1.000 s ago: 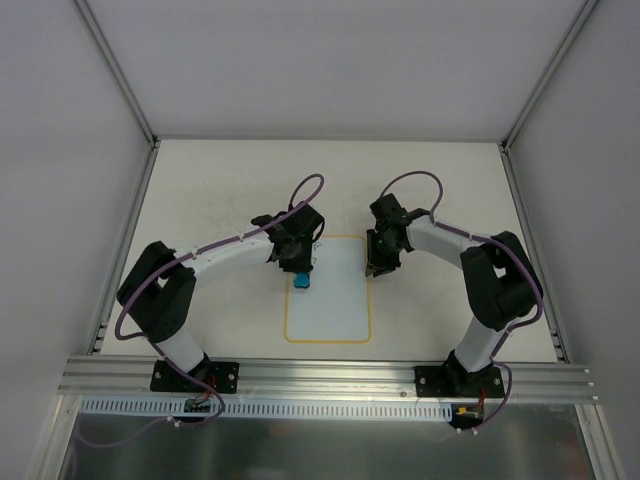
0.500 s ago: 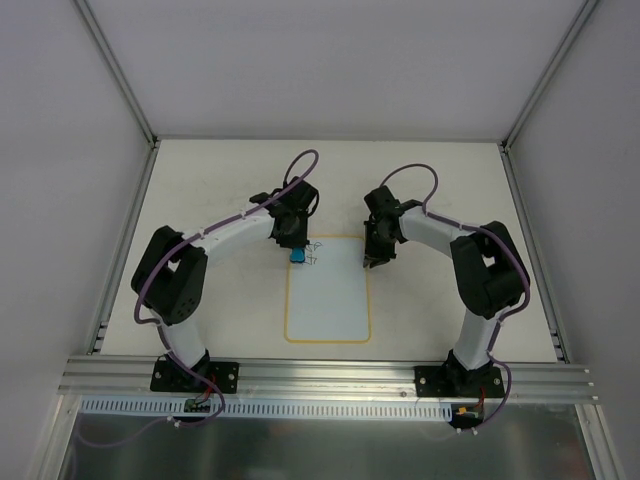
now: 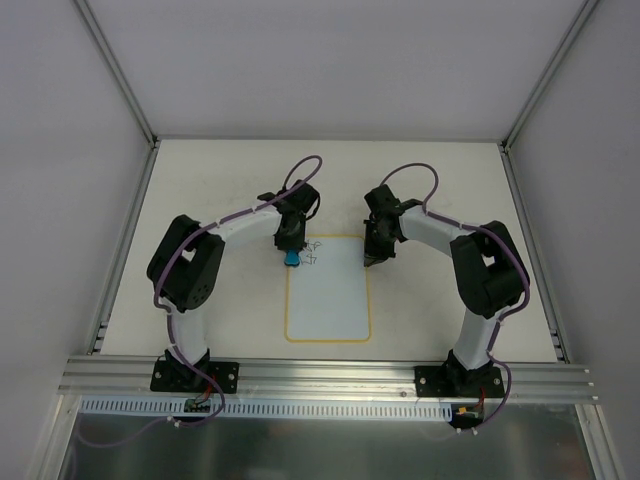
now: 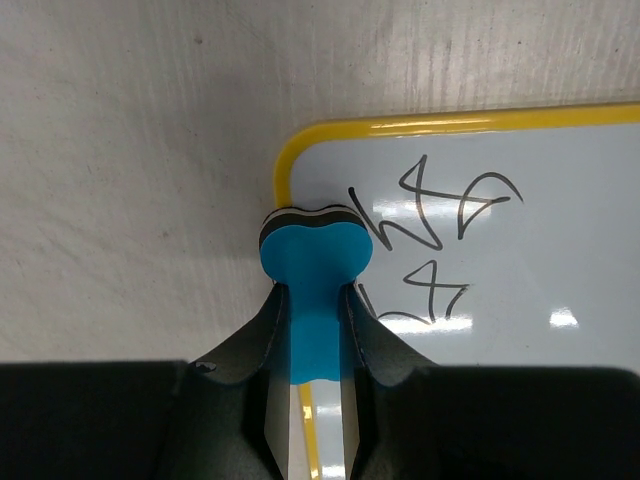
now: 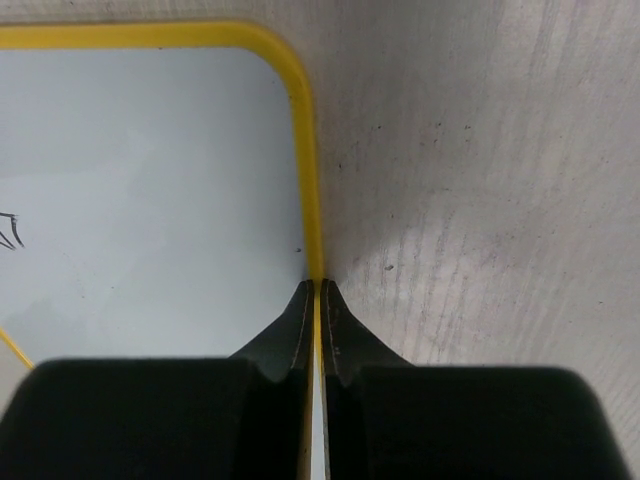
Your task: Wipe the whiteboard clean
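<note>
Whiteboard (image 3: 328, 295) of this kind, flat on the tabletop (image 3: 220, 180) between my arms, looks thin, stiff and light with a slick face. I judge it would skate under a wipe unless pinned at its rim, so my right gripper (image 5: 318, 290) is fully closed with its tips on the board's right border near the top corner. My left gripper (image 4: 314, 292) clamps the blue eraser (image 4: 315, 245) at the board's top-left corner beside the scribbles (image 4: 440, 210); a second ago the eraser sat lower down the board's left side.
</note>
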Motion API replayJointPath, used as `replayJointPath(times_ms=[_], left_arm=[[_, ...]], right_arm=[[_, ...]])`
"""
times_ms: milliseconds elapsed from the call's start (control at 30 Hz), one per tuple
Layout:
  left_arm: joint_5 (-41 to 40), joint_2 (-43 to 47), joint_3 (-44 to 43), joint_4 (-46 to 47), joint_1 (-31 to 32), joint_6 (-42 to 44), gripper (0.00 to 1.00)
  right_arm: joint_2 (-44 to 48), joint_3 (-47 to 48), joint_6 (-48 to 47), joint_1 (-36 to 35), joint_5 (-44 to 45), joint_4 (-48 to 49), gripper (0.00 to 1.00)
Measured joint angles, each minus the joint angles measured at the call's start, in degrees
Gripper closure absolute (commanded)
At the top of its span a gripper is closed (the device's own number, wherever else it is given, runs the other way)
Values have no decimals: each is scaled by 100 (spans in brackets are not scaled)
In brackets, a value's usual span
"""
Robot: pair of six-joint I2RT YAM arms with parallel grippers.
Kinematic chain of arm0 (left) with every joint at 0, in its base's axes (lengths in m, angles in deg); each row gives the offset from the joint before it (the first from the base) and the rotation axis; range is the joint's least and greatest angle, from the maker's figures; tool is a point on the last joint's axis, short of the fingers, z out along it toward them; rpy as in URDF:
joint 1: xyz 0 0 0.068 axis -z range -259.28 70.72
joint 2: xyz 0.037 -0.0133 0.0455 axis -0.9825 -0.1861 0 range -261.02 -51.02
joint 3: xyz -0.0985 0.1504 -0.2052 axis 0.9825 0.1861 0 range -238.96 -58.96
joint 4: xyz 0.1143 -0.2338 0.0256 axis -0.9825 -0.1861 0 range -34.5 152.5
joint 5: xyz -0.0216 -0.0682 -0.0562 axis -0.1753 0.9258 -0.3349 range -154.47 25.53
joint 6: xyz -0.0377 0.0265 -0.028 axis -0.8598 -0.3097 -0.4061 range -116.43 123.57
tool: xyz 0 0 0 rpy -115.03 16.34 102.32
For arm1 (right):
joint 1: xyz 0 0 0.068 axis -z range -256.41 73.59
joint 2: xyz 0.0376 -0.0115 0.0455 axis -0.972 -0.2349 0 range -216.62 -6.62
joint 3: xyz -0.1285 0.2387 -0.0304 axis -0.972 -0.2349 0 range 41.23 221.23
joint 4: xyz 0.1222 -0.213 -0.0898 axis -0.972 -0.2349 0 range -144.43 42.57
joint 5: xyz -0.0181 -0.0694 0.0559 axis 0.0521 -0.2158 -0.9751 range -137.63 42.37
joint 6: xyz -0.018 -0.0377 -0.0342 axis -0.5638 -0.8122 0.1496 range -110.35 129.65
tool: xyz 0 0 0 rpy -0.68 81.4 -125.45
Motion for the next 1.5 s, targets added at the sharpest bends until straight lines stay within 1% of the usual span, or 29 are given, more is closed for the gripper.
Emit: replayJointPath(times_ms=[133,400,567,667,800,1000,1133,1333,1500], left_arm=[[20,-85,-195,-52,74,-2,100],[79,-459,-933,17,667,-4,100],[127,-772,-957,68,796,-35,100],[57,-708,-826,164,776,-76,100],[-2,-398,-308,490,678,-293,100],[-125,280,616,654,219,-511,100],[-332,645,1051,627,-4,-522,100],[-481,782,1132,404,-125,-485,100],[-479,702,761,-81,-162,-358,100]], right_arm=[[2,-15,-22,7,-22,22,100],[13,-39,-46,17,-66,59,100],[13,-44,-66,20,-87,74,100],[22,-59,-70,26,-107,92,100],[68,-153,-68,31,-166,210,100],[166,-332,-70,59,-293,424,100],[212,-424,-74,90,-361,522,100],[236,-474,-85,103,-411,592,100],[236,-472,-90,105,-420,592,100]])
